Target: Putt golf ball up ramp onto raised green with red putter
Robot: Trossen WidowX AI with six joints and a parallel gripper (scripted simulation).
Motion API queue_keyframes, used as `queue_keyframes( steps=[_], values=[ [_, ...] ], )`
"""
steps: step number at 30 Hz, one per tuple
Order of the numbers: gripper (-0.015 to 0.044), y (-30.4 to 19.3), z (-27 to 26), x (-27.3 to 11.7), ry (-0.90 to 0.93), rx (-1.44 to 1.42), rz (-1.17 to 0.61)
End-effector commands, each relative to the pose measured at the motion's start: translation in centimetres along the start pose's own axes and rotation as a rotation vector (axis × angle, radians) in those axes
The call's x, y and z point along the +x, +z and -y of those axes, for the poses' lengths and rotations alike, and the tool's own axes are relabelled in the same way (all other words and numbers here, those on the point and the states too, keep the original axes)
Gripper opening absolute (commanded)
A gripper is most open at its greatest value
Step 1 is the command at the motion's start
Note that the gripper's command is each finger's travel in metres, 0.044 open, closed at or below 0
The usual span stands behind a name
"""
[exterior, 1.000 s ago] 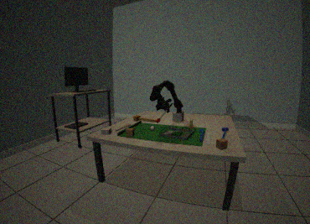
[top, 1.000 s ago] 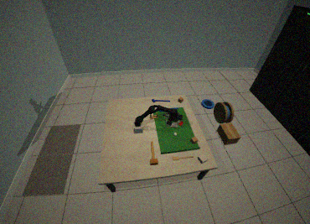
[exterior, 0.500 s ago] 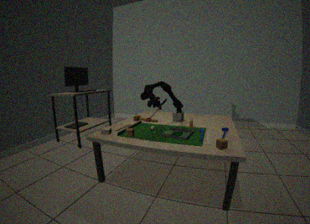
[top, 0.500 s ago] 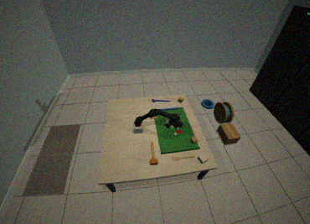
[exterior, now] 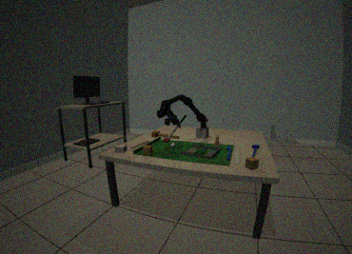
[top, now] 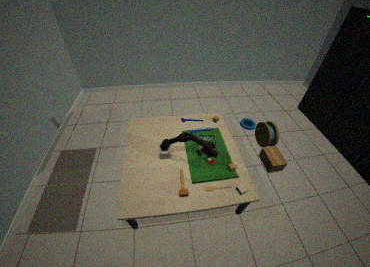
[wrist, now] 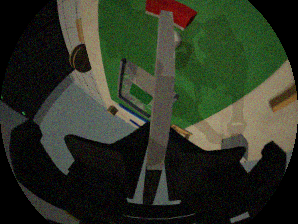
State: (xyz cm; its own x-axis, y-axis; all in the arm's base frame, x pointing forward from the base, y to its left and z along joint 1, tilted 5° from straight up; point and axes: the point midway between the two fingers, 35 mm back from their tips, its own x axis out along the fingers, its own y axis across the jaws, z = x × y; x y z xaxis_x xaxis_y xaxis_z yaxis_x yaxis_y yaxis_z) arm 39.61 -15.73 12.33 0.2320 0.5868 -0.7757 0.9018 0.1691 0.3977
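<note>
My gripper is shut on the red putter near its dark grip. Its grey shaft slants down to the red head, low over or on the green mat. The white golf ball is on the mat close to the head, partly hidden by the shaft in the wrist view. I cannot tell if head and ball touch. The grey ramp structure with its raised green stands farther along the mat.
A wooden block stands on the mat. An orange mallet and a dark-headed mallet lie on the table. A blue stick lies at the mat's far edge, with a blue club and another block beyond.
</note>
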Motion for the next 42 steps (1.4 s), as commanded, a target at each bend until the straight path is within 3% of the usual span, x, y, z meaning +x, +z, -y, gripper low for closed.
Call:
queue_keyframes(
  steps=[1,34,42],
  values=[
    [0.0000,0.2,0.1,0.1,0.008,0.021,-0.003],
    [0.0000,2.7,1.7,1.0,0.005,0.029,-0.005],
    [0.0000,4.4,2.6,-0.6,0.019,0.061,0.008]
  ],
)
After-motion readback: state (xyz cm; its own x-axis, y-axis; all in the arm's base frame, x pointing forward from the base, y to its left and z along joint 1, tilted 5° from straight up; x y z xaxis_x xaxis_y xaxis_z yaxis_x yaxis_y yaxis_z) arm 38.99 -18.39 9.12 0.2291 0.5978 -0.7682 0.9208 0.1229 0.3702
